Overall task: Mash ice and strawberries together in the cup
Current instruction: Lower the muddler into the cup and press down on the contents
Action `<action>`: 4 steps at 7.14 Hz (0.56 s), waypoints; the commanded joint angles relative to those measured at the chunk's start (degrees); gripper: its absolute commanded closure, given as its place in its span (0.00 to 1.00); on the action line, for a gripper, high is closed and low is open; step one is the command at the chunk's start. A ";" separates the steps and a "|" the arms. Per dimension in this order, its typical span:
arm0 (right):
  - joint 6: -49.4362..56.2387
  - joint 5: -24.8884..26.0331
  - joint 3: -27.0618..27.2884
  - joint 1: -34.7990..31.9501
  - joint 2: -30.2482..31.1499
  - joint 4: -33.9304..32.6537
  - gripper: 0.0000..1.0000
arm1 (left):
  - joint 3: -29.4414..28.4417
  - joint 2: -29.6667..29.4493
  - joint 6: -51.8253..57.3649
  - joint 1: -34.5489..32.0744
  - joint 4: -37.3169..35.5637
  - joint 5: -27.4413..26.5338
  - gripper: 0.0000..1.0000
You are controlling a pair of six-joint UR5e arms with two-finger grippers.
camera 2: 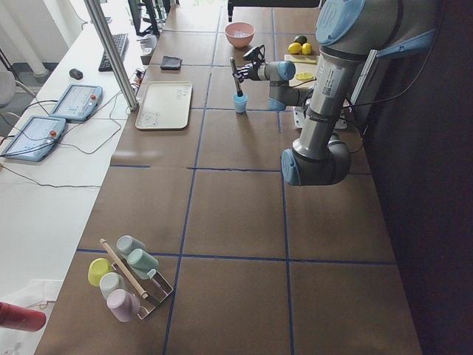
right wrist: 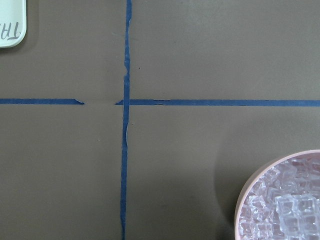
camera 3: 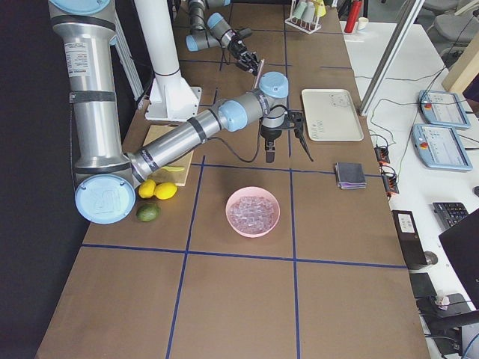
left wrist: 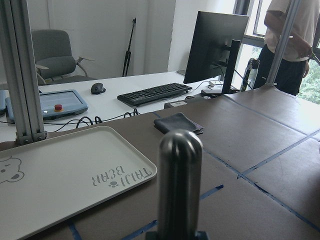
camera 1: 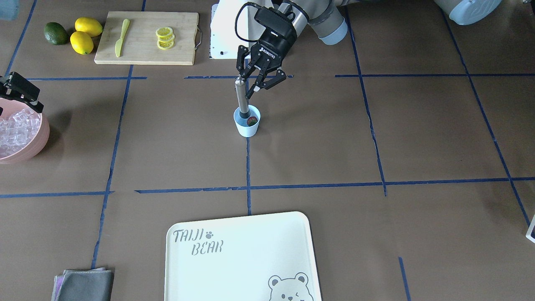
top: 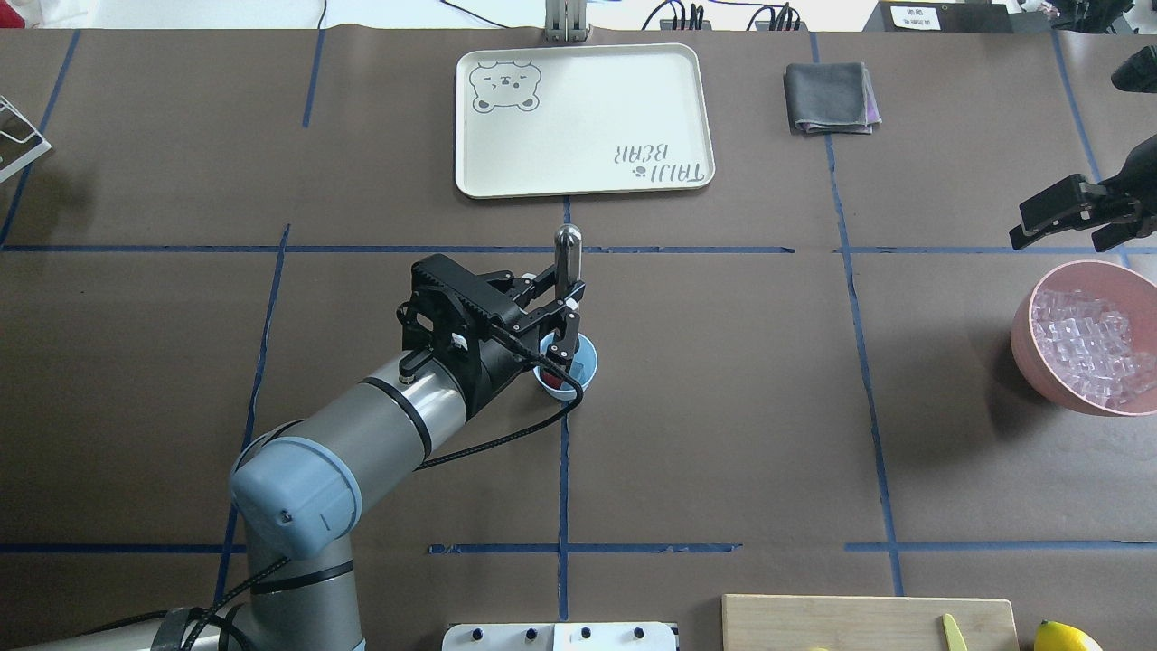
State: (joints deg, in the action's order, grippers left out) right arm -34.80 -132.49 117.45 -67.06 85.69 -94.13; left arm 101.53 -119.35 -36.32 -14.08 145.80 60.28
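Nearest the front-facing camera, a cream tray [camera 1: 250, 267] and a folded grey cloth [camera 1: 85, 284] are seen on the worktop [camera 1: 376, 138]. Mid-worktop the cup [camera 1: 247, 128] is stood upright. The strawberry [camera 1: 251, 121] is lodged inside it beside the foot of a steel muddler [camera 1: 241, 98]. The muddler is grasped near its top by the jaws of the left gripper [camera 1: 247, 85], which is pointed downward at a slant. The ice [camera 1: 14, 131] is heaped in a pink bowl [camera 1: 43, 138] at the view's edge; whether any lies in the cup cannot be told.

From overhead, the left arm [top: 380, 425] is stretched forward and inward to the cup. The right gripper [top: 1056, 237] is held just beyond the bowl, its jaws released and empty.

In the left wrist view the muddler's rounded top is centred, with the tray behind it. In the right wrist view the worktop is looked straight down on, and the bowl's rim is caught in the lower corner.
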 commanded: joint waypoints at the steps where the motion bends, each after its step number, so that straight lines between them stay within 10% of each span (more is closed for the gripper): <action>1: 0.00 -0.14 -0.03 0.00 0.00 0.00 0.01 | -0.98 0.18 0.02 1.16 0.01 0.01 1.00; 4: 0.00 -0.14 0.06 0.00 0.00 0.00 0.01 | -1.43 0.26 0.02 1.25 0.01 0.01 1.00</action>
State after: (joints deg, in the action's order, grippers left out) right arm -34.81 -132.63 117.44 -67.06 85.69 -94.13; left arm 100.22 -119.15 -36.30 -12.91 145.81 60.29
